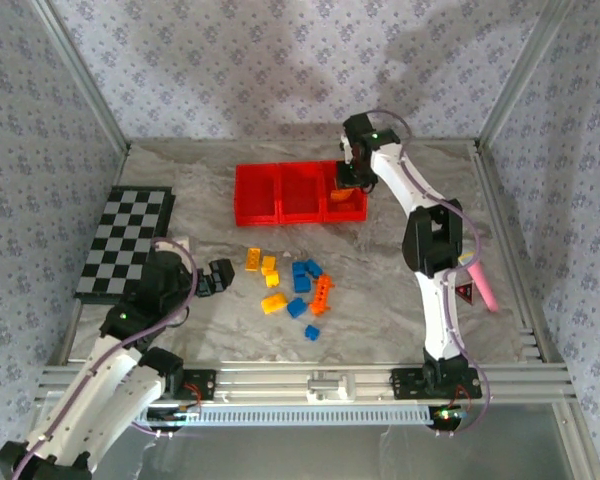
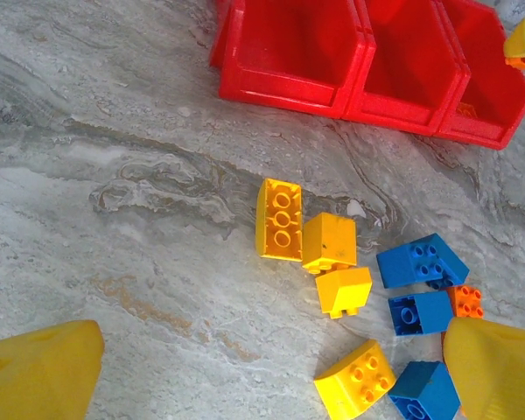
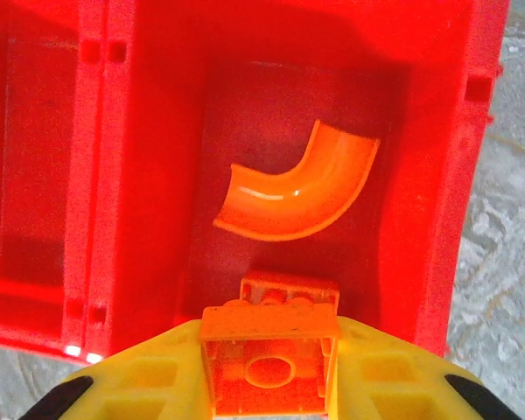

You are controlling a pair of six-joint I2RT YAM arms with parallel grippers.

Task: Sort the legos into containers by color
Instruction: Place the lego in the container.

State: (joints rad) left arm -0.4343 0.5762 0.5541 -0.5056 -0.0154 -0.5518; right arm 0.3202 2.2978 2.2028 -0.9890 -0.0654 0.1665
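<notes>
The containers (image 1: 280, 192), three joined red bins, stand at the back middle of the table. My right gripper (image 1: 348, 188) hangs over the rightmost bin (image 3: 149, 175), opening to let go of an orange brick (image 3: 269, 359) between its yellow fingers (image 3: 394, 376). Below it in that bin lie a curved orange piece (image 3: 302, 188) and another orange brick (image 3: 289, 289). The loose legos (image 1: 295, 285), yellow, blue and orange, lie scattered in the table's middle. My left gripper (image 1: 220, 277) is open just left of them with nothing between its fingers (image 2: 35, 372); yellow bricks (image 2: 280, 219) and blue bricks (image 2: 420, 261) lie ahead of it.
A black-and-white checkered board (image 1: 125, 240) lies at the left edge, beside my left arm. A pink object (image 1: 482, 285) sits by the right arm's forearm. Aluminium rails (image 1: 320, 380) frame the near edge and the sides.
</notes>
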